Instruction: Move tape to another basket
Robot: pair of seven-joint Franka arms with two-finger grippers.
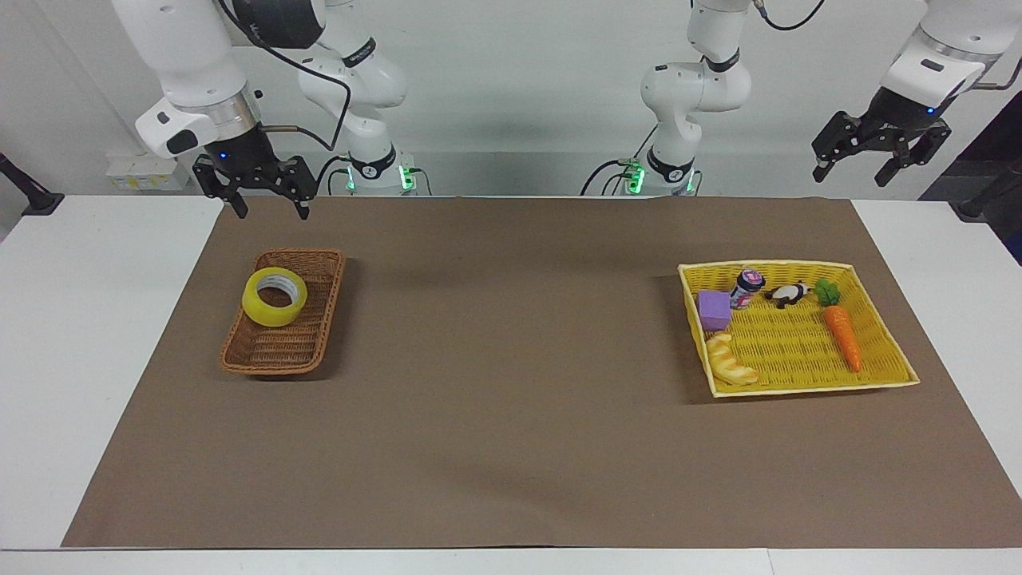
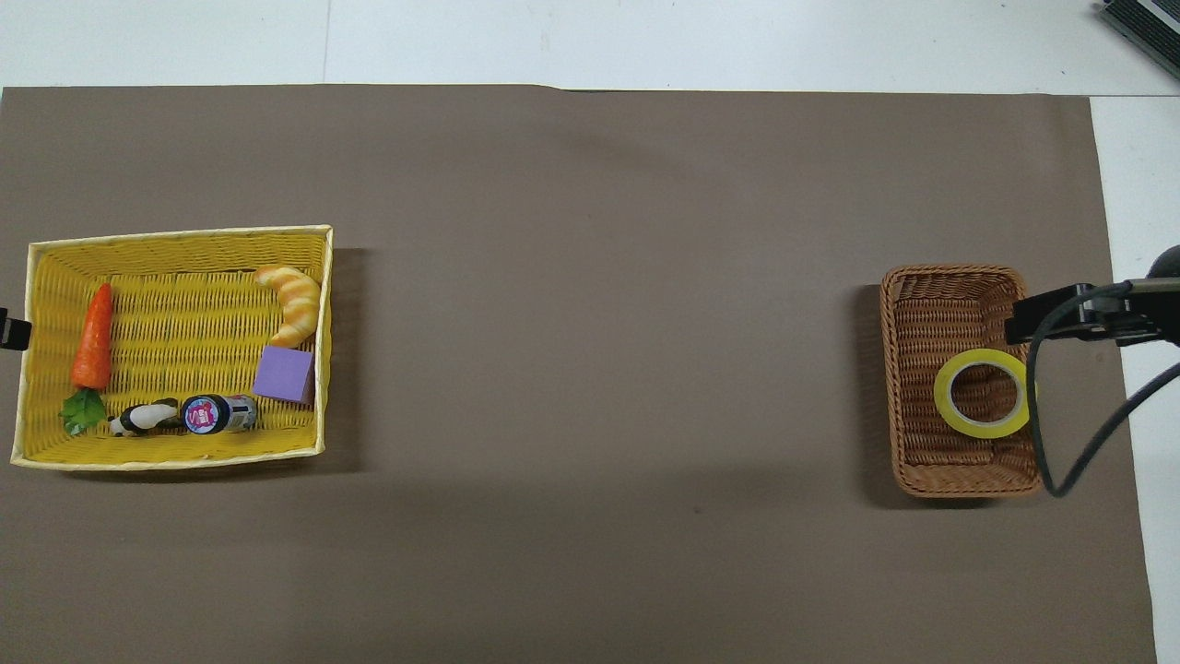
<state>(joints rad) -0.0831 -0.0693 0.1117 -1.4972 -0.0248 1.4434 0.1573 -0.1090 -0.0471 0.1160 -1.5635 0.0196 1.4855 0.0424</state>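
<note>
The yellow tape lies flat in the brown wicker basket at the right arm's end of the table. It also shows in the overhead view, inside the basket. My right gripper is open and empty. It hangs high in the air over the brown mat by the basket, well clear of the tape. My left gripper is open and empty, and waits raised off the left arm's end of the table.
A bright yellow rectangular tray stands at the left arm's end and holds a carrot, a croissant, a purple block, a small bottle and a panda toy. A brown mat covers the table.
</note>
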